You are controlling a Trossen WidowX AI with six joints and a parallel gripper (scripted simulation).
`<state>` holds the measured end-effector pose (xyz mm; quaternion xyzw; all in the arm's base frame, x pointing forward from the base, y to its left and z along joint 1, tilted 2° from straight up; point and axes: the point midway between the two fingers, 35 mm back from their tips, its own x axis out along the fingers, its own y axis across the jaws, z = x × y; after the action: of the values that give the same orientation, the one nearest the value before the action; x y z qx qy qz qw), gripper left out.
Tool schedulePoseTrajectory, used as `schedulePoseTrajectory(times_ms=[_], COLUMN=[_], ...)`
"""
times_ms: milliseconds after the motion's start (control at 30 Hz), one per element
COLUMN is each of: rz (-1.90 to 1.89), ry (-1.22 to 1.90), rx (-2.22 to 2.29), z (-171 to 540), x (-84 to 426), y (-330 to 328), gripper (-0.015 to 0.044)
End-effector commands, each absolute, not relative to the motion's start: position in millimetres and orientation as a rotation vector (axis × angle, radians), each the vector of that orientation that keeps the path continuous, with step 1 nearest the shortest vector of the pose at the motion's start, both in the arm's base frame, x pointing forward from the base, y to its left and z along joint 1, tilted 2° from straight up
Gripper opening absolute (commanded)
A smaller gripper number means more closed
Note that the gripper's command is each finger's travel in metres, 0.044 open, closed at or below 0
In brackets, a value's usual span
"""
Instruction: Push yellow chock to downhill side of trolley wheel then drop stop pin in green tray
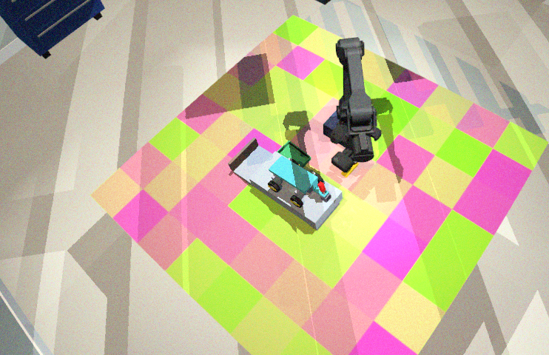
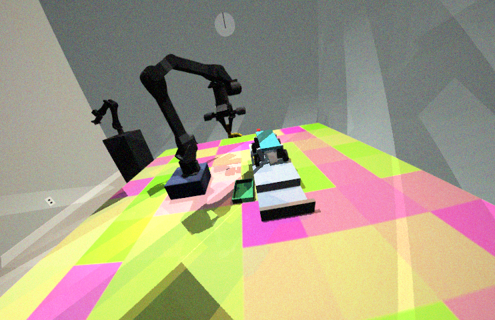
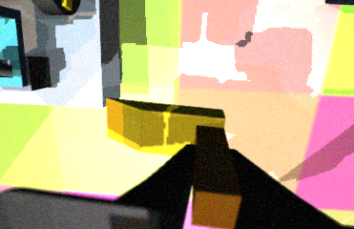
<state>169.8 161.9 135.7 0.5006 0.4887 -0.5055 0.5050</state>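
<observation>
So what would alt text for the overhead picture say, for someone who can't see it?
A black robot arm's gripper grips a yellow chock beside a ramp carrying a turquoise trolley, its red-headed pin in place.

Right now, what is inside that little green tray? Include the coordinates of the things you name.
Nothing shows in the green tray point(image 1: 300, 155) point(image 2: 243, 190): its visible floor is bare. From above, the turquoise trolley point(image 1: 294, 172) point(image 2: 268, 139) may hide its near edge; in the exterior view, the front wall hides a strip of floor.
</observation>
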Motion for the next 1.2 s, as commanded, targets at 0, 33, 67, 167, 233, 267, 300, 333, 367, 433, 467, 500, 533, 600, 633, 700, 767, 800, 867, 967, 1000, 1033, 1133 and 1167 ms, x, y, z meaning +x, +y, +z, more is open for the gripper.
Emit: schedulePoseTrajectory(times_ms=[0, 33, 67, 167, 233, 267, 300, 333, 367, 433, 467, 500, 533, 600, 633, 700, 767, 800, 867, 967, 1000, 1033, 1133, 1167], rz=[-1.169, -1.145, -1.120, -1.045, -0.993, -0.967, -0.942, -0.916, -0.891, -0.840, -0.814, -0.788, -0.762, -0.710, -0.684, -0.632, -0.580, -0.554, -0.502, -0.423, -0.396, -0.370, -0.291, -0.264], ry=[1.207, 1.222, 1.238, 1.281, 1.309, 1.322, 1.335, 1.347, 1.359, 1.382, 1.393, 1.403, 1.414, 1.433, 1.442, 1.459, 1.475, 1.482, 1.496, 1.514, 1.519, 1.524, 1.537, 1.541], rx=[1.162, 1.137, 1.111, 1.033, 0.980, 0.954, 0.928, 0.901, 0.875, 0.822, 0.796, 0.769, 0.743, 0.690, 0.663, 0.610, 0.557, 0.530, 0.477, 0.396, 0.370, 0.343, 0.262, 0.235], z=[137.7, 137.7, 137.7, 137.7, 137.7, 137.7, 137.7, 137.7, 137.7, 137.7, 137.7, 137.7, 137.7, 137.7, 137.7, 137.7, 137.7, 137.7, 137.7, 137.8, 137.8, 137.8, 137.8, 137.8], x=[171.1, 171.1, 171.1, 171.2, 171.2, 171.2, 171.2, 171.2, 171.2, 171.2, 171.2, 171.2, 171.2, 171.2, 171.2, 171.2, 171.2, 171.2, 171.2, 171.3, 171.3, 171.3, 171.3, 171.3], y=[162.4, 162.4, 162.4, 162.4, 162.4, 162.4, 162.4, 162.4, 162.4, 162.4, 162.4, 162.4, 162.4, 162.4, 162.4, 162.4, 162.4, 162.4, 162.4, 162.4, 162.4, 162.4, 162.4, 162.5], gripper=[0.0000, 0.0000, 0.0000, 0.0000, 0.0000, 0.0000, 0.0000, 0.0000, 0.0000, 0.0000, 0.0000, 0.0000, 0.0000, 0.0000, 0.0000, 0.0000, 0.0000, 0.0000, 0.0000, 0.0000, 0.0000, 0.0000, 0.0000, 0.0000])
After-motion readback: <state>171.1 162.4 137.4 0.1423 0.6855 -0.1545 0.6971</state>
